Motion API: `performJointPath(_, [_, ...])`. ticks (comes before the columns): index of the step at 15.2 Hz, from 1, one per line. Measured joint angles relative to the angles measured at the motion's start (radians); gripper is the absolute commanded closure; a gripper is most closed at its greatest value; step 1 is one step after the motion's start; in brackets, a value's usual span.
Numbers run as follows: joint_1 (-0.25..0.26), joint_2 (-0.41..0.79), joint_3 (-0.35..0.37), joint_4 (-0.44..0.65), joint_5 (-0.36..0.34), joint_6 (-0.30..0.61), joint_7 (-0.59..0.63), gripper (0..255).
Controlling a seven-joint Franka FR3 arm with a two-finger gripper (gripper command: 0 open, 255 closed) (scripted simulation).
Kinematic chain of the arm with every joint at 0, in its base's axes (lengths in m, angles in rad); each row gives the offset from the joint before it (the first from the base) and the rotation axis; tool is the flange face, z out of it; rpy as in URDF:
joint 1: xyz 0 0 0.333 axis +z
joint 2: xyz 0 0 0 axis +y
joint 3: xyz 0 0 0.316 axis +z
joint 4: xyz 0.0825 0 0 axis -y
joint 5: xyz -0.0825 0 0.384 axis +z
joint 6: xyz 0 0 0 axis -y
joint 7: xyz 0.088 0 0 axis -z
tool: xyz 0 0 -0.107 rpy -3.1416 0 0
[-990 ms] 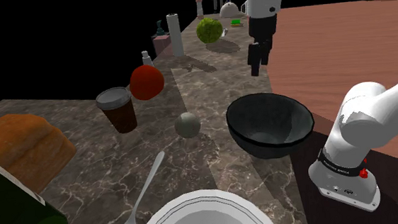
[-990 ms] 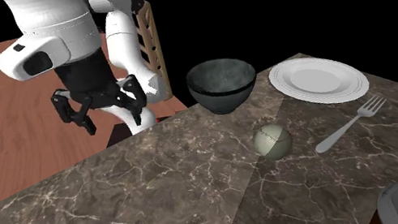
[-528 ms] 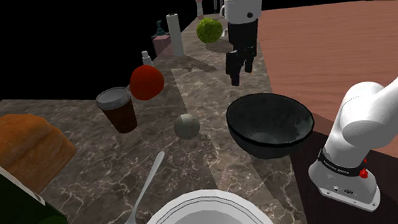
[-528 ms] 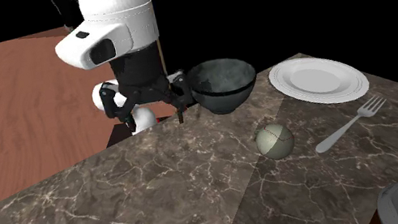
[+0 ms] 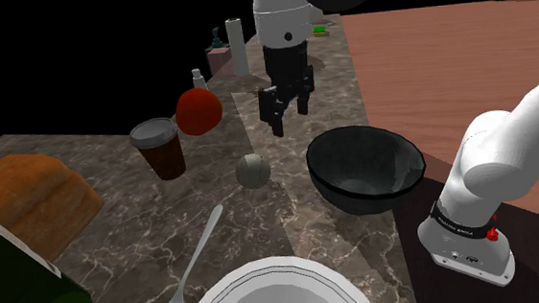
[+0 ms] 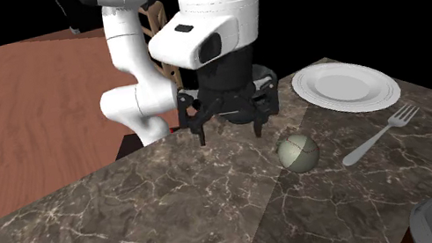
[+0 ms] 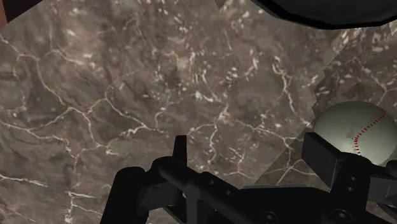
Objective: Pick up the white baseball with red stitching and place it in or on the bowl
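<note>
Empty dark bowl (image 5: 365, 167) on the marble counter (image 5: 119, 241); the pale, red-stitched baseball (image 5: 252, 170) lies just beside it, toward the lidded cup (image 5: 162, 147). The black gripper (image 5: 290, 118) hovers above the counter beyond the bowl, fingers spread apart, with a fork (image 5: 195, 261) nearby.

White arm (image 5: 283, 10) upright, tool (image 5: 289, 116) downward, fingers (image 5: 276, 122) apart.

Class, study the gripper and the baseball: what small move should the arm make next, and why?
Probably shift the open gripper sideways until it is over the baseball before descending: in the wrist view the baseball lies beyond one finger, not between the two.
</note>
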Motion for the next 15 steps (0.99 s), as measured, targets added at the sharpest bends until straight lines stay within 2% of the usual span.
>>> performJointPath(5, [-0.004,0.147,0.114,0.139,-0.044,0.016,0.154,0])
performJointPath(8, [0.001,0.264,0.191,0.245,-0.102,0.02,0.264,0])
performJointPath(15, [0.006,0.282,0.206,0.176,-0.111,0.105,0.287,0])
